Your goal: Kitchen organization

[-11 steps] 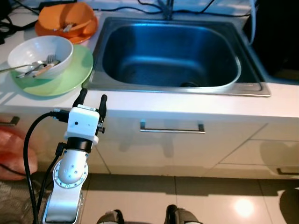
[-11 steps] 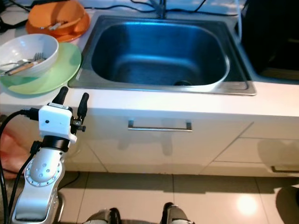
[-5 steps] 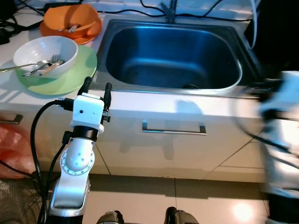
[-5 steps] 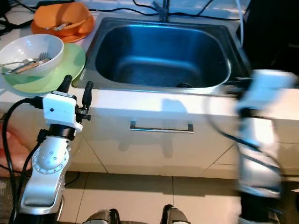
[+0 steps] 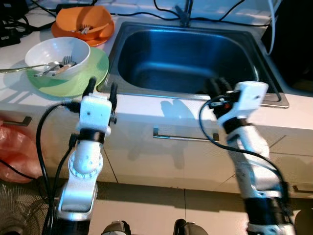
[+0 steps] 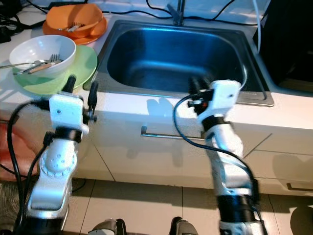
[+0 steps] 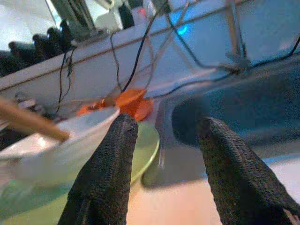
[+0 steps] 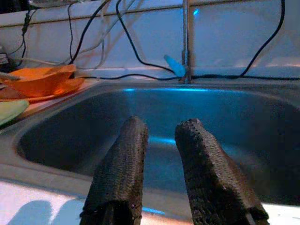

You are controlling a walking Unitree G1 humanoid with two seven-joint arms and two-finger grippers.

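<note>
A white surface (image 5: 161, 110) is seen across the middle of the frame, with a steel sink (image 5: 190, 56) sunk into it at upper centre. A drawer handle (image 5: 183, 137) is noted on the cabinet front below the sink.

A green plate (image 5: 73, 81) lies at upper left on the surface, just beside the sink rim. A white bowl (image 5: 58, 54) rests on the plate, with a fork (image 5: 61, 63) and other cutlery inside. An orange dish stack (image 5: 83, 22) is placed further back, at the top left.

The left gripper (image 5: 100, 90) is held at the surface's front edge, near the green plate; its fingers (image 7: 105, 173) are spread apart, empty.

The right gripper (image 5: 217, 88) is held at the sink's front rim, centre right; its fingers (image 8: 119, 173) are slightly parted, gripping nothing.
</note>
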